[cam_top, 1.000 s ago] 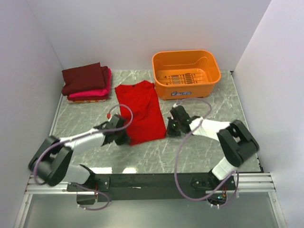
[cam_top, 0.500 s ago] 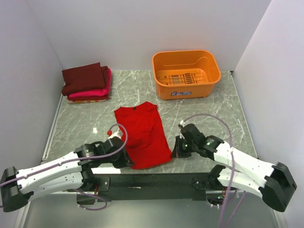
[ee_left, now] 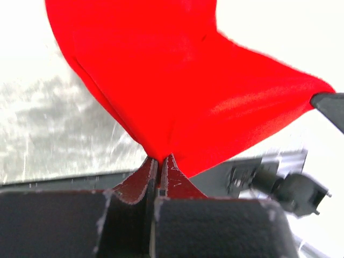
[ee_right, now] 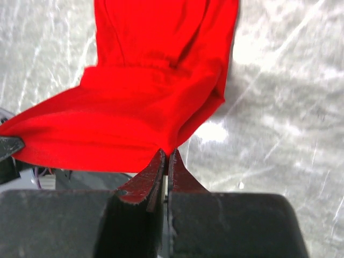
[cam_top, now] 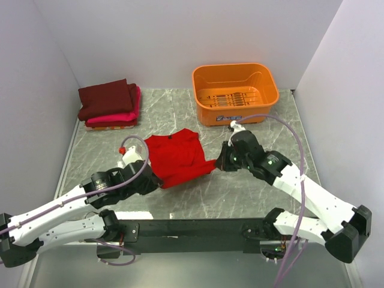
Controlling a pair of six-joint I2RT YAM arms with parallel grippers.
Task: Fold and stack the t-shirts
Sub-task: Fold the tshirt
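The bright red t-shirt [cam_top: 179,157] lies mid-table with its near end lifted off the surface. My left gripper [cam_top: 157,181] is shut on the shirt's near left corner [ee_left: 159,155]. My right gripper [cam_top: 219,163] is shut on the near right corner [ee_right: 167,149]. The lifted hem hangs stretched between the two grippers; the collar end still rests on the table. The dark maroon t-shirt [cam_top: 106,98] lies folded on top of the folded hot pink t-shirt [cam_top: 117,117] at the far left.
An orange plastic basket [cam_top: 235,92] stands at the back right. White walls close in the marble table [cam_top: 264,138] at the left, back and right. The black base rail [cam_top: 198,229] runs along the near edge.
Both grippers have lifted the red shirt's near end and carried it away from the table's near edge toward the back, so the shirt now looks shorter and bunched.
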